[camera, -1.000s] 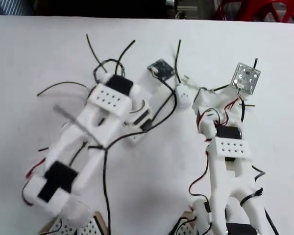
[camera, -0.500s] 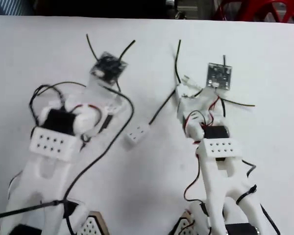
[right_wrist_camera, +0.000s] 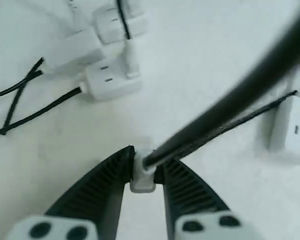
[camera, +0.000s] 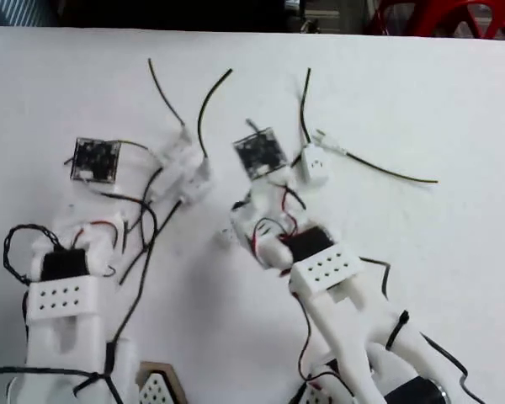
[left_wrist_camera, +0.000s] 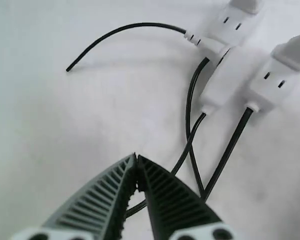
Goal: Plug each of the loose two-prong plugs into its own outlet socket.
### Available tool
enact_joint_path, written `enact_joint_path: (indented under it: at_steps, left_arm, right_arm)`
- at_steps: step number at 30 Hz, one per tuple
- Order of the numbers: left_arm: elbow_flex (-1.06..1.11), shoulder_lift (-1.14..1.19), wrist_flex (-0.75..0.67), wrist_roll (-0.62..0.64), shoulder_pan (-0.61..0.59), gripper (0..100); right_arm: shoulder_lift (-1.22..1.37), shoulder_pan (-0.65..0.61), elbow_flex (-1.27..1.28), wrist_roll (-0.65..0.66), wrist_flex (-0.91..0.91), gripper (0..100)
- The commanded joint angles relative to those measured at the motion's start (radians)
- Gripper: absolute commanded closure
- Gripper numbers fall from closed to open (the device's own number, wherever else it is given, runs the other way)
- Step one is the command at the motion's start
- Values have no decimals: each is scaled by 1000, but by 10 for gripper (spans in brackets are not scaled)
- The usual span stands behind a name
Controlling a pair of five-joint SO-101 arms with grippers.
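Observation:
In the right wrist view my right gripper (right_wrist_camera: 142, 167) is shut on a small white two-prong plug (right_wrist_camera: 141, 177), low over the table. Its black cord (right_wrist_camera: 225, 107) runs away from the fingers. Beyond it lie white outlet sockets (right_wrist_camera: 110, 80), and another white socket (right_wrist_camera: 294, 127) sits off to the side. My left gripper (left_wrist_camera: 136, 165) is shut with nothing in it, just short of a cluster of white sockets and plugs (left_wrist_camera: 277, 75) with black cords (left_wrist_camera: 190, 135). From above, the cluster (camera: 181, 172) lies between the two arms, and a single socket (camera: 314, 164) sits at the centre right.
Loose black cords (camera: 387, 172) trail over the white table (camera: 454, 101) at the back and right. A brown-edged base (camera: 156, 387) sits at the front edge between the arms. Dark and red objects stand beyond the far edge.
The left arm pulled back to the front left, away from the plug cluster. The right arm swung left to the table's centre, carrying the small white plug.

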Motion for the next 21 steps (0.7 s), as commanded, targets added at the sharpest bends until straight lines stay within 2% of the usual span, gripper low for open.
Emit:
enact_joint_path:
  at_steps: [1,9,21]
  left_arm:
    - [40,-30,-74,29,-22,976]
    - [60,-35,-75,29,-22,976]
    - [61,-31,-75,29,-22,976]
  right_arm:
    - [4,-50,-11,92,2,981]
    - [168,-96,-52,141,1,981]
    - [171,-99,-51,133,-70,981]
